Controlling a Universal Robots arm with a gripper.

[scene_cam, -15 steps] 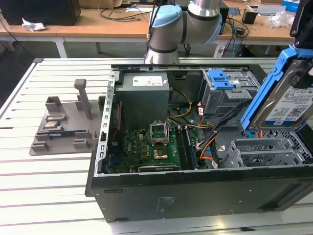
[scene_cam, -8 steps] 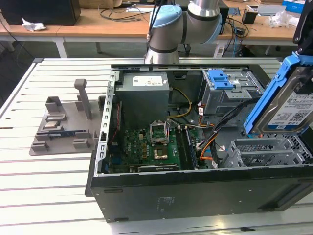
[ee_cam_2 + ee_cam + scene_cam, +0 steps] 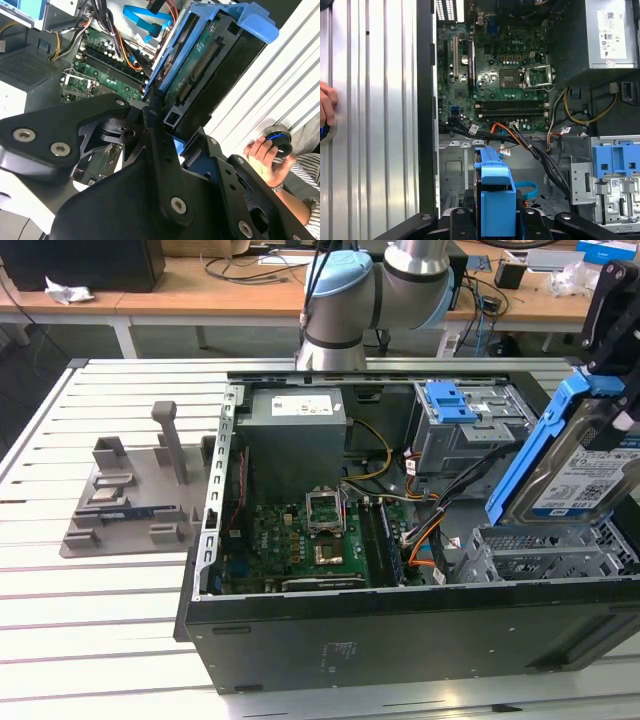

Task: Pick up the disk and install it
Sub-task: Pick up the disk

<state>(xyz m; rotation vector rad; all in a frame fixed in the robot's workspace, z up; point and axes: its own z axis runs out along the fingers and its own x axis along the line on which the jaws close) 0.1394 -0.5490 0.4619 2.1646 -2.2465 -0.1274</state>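
Note:
The disk (image 3: 583,468) is a silver drive with a white-and-blue label and blue side rails. It hangs tilted, one end up, over the open metal bay (image 3: 550,552) at the exterior view's right end of the computer case. My gripper (image 3: 606,375) is shut on its upper end. In the second wrist view, the black fingers (image 3: 155,130) clamp the disk (image 3: 200,60), whose green circuit-board underside and connector face the camera. In the first wrist view, the blue rail of the disk (image 3: 495,197) sits between the gripper's black parts (image 3: 495,225), above the case's bay.
The open computer case (image 3: 400,640) lies on a white slatted table. It holds a motherboard (image 3: 300,540), a grey power-supply box (image 3: 295,425), a cage with a blue latch (image 3: 460,410) and loose cables (image 3: 440,505). A grey fixture tray (image 3: 130,500) lies on the exterior view's left. A person's hand (image 3: 265,150) rests beside the case.

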